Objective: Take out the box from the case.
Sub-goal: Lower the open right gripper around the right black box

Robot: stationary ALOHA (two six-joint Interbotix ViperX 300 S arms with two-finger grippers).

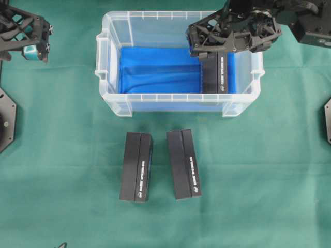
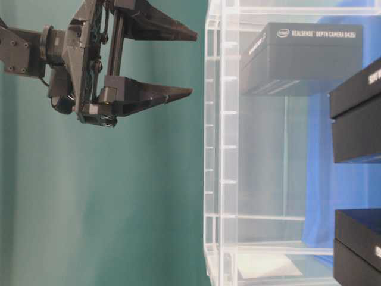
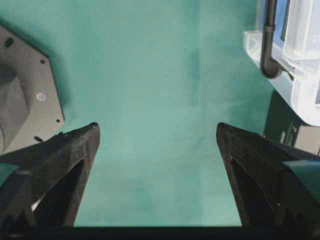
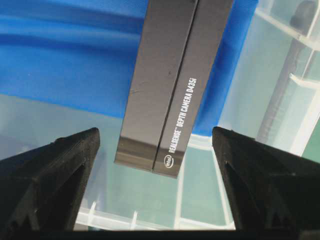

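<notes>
The right tool (image 4: 156, 145) hangs released above the box (image 4: 172, 75) inside the case (image 1: 111, 98); the left tool (image 3: 157, 137) gapes over bare worktop (image 1: 62, 155).

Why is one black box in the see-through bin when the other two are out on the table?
Nothing looks broken or spilled. One black box lies on the blue cloth at the right end of the case. The two boxes outside lie side by side.

The right gripper (image 1: 209, 49) hides the box's (image 1: 215, 75) far end inside the case (image 1: 178, 98) (overhead view).
</notes>
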